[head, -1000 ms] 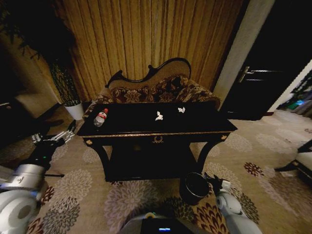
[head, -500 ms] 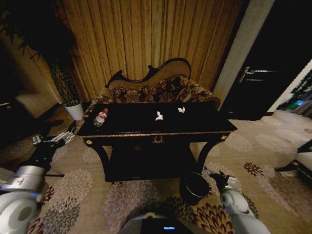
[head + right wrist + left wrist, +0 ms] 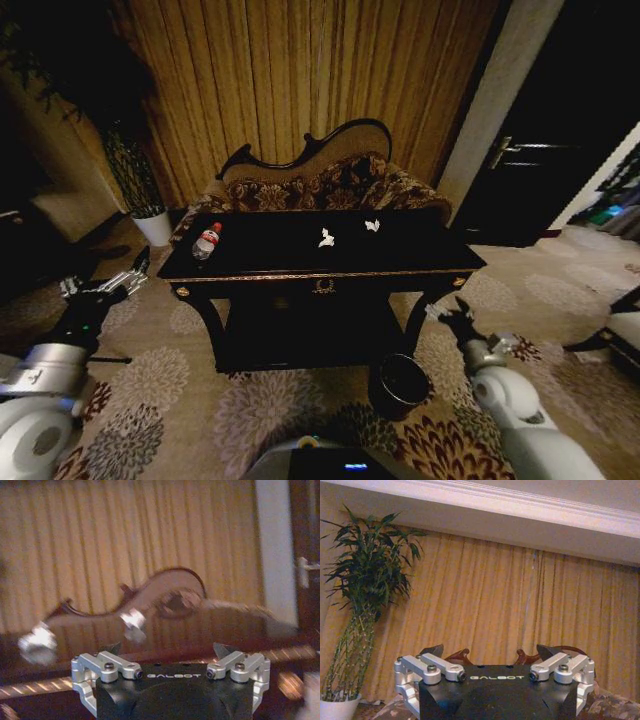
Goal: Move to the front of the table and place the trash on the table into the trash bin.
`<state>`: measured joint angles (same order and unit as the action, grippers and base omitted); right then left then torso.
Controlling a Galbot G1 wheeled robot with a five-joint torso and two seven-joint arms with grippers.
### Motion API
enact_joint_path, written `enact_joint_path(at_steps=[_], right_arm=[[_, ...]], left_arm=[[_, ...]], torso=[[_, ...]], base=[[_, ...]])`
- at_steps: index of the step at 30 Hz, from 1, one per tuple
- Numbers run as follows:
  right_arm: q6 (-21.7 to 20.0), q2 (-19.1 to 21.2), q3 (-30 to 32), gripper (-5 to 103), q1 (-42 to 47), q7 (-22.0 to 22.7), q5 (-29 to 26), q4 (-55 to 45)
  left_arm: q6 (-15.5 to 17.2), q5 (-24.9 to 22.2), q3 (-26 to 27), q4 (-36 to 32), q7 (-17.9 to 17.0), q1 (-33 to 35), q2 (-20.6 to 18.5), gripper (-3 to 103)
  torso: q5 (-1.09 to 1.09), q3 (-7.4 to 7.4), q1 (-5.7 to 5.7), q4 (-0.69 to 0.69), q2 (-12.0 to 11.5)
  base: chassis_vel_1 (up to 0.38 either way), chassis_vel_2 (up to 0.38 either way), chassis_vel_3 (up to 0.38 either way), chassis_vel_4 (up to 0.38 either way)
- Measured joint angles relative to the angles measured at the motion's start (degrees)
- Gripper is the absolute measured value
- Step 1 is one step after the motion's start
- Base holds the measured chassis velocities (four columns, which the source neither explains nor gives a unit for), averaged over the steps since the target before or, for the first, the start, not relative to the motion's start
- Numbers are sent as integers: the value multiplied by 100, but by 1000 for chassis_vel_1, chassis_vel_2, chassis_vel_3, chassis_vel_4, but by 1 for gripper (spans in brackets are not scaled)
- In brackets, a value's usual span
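Table (image 3: 400, 262) is carrying three pieces of trash: one bottle (image 3: 206, 241) and two paper wads (image 3: 326, 238); one trash bin (image 3: 397, 384) is standing before it. Left gripper (image 3: 138, 268) and right gripper (image 3: 447, 310), both marked "GALBOT", are flanking the table, spread wide, holding nothing.

"GALBOT" reads in pale letters on the black body of the left gripper (image 3: 491, 656) and of the right gripper (image 3: 170, 651) (at 6 o'clock in each wrist view).
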<state>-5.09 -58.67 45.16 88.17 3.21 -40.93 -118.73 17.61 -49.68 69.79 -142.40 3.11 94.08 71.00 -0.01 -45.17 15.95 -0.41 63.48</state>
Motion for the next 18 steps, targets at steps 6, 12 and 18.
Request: enact_joint_path(at_steps=[6, 12, 18], right_arm=[[-354, 155, 16, 100, -52, 286, -18, -578], [-519, 283, 113, 100, -30, 468, -137, -830], [-563, 304, 150, 100, 26, 550, -192, -1214]], left_arm=[[556, -23, 189, -50, -129, 26, -20, 100], [703, 86, 220, 25, -160, -5, -118, 100], [835, 465, 93, 206, -169, -51, -136, 100]], torso=[[0, 0, 0, 1, 0], [1, 0, 0, 0, 1], [0, 0, 0, 0, 0]], base=[[0, 0, 0, 0], [0, 0, 0, 0], [0, 0, 0, 0]])
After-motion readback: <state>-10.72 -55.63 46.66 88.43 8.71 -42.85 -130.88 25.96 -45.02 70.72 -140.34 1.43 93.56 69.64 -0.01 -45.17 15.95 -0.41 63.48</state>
